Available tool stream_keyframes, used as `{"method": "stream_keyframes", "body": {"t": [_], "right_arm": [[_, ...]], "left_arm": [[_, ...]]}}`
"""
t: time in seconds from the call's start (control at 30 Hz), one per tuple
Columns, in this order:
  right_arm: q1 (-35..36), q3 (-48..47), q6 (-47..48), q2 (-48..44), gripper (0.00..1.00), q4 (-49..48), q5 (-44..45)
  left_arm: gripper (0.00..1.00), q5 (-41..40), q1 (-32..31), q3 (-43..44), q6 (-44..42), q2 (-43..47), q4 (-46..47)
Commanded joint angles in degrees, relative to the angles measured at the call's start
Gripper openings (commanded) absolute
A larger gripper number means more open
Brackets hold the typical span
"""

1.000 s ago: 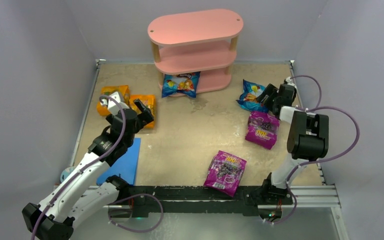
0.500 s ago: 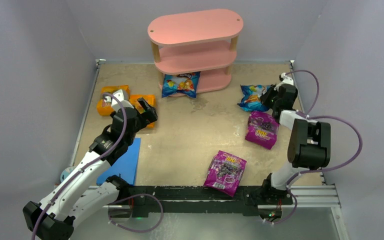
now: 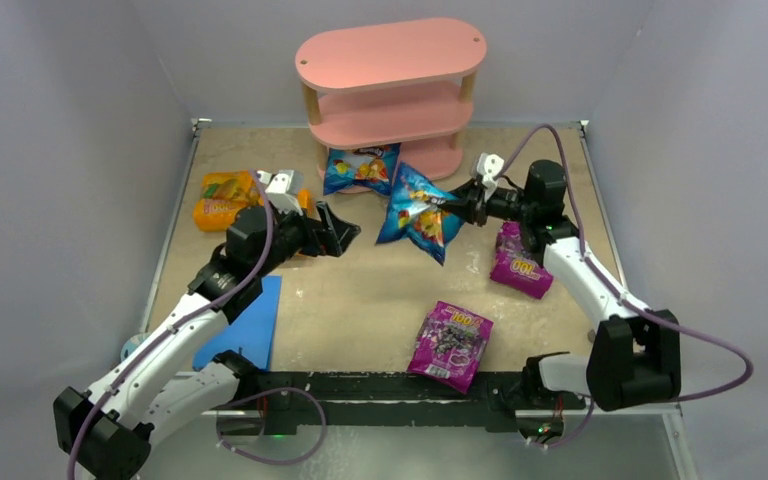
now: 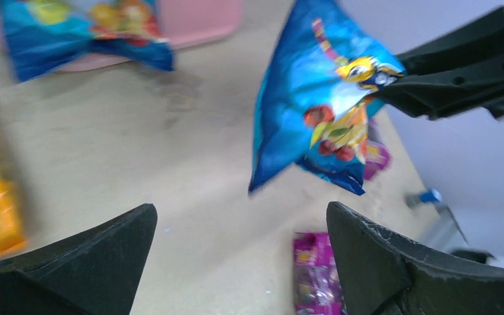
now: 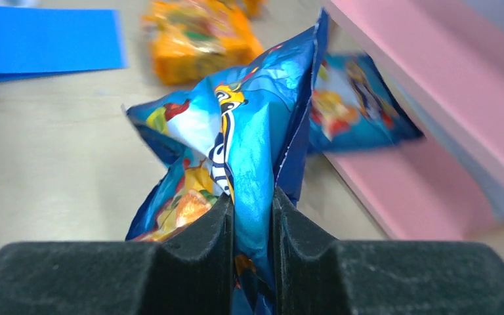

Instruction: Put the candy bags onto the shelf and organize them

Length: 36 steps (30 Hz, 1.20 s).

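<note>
My right gripper (image 3: 457,207) (image 5: 252,200) is shut on a blue candy bag (image 3: 418,215) (image 4: 315,111) (image 5: 236,138), pinching its edge so it hangs above the table in front of the pink shelf (image 3: 390,60) (image 5: 433,79). A second blue bag (image 3: 362,168) (image 5: 354,105) lies on the shelf's bottom tier. My left gripper (image 3: 335,232) (image 4: 241,230) is open and empty, pointing at the hanging bag from its left. Orange bags (image 3: 222,200) (image 5: 200,39) lie at the far left, one partly behind my left arm. Two magenta bags (image 3: 450,343) (image 3: 520,262) lie on the right.
A flat blue mat (image 3: 245,325) (image 5: 46,39) lies near the left arm's base. Grey walls close in the table on the left, back and right. A black rail (image 3: 380,385) runs along the near edge.
My right gripper shut on the blue bag at the right, lifted it and carried it left toward the middle. My left arm swung right, away from the orange bags, still open.
</note>
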<state>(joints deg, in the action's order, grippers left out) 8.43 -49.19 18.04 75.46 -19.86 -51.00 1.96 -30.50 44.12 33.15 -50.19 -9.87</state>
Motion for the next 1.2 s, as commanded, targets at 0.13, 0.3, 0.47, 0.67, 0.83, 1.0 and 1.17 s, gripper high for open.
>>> {"method": "stream_keyframes", "body": {"t": [0.13, 0.3, 0.47, 0.67, 0.83, 1.0, 1.17], "right_arm": [[4.85, -5.26, 16.9, -4.78, 0.04, 8.16, -23.7], [6.71, -6.19, 19.25, -4.98, 0.04, 9.85, -27.4], [8.29, -7.81, 21.98, -5.25, 0.03, 13.78, -28.4], [9.6, -8.31, 19.1, -5.43, 0.04, 10.68, -28.43], [10.12, -10.21, 25.34, -5.17, 0.04, 17.22, -30.06], [10.21, -13.49, 37.78, -4.31, 0.04, 30.51, -30.25], [10.21, -16.48, 42.38, -2.6, 0.42, 38.54, -30.0]], "left_arm": [[0.99, 29.07, -0.06, -1.98, -0.61, -6.78, 17.99], [0.99, 28.4, -0.72, -1.61, -1.57, -8.42, 18.84], [0.99, 28.4, -2.33, -0.9, -1.79, -9.56, 19.8], [0.99, 25.69, -8.48, -0.41, -2.85, -11.08, 21.29], [0.79, 27.57, -9.27, -0.52, -1.27, -12.63, 25.13], [0.35, 27.14, -9.29, -0.69, -1.4, -12.2, 25.8], [0.0, 24.95, -9.24, -0.79, -1.35, -11.21, 25.49]]}}
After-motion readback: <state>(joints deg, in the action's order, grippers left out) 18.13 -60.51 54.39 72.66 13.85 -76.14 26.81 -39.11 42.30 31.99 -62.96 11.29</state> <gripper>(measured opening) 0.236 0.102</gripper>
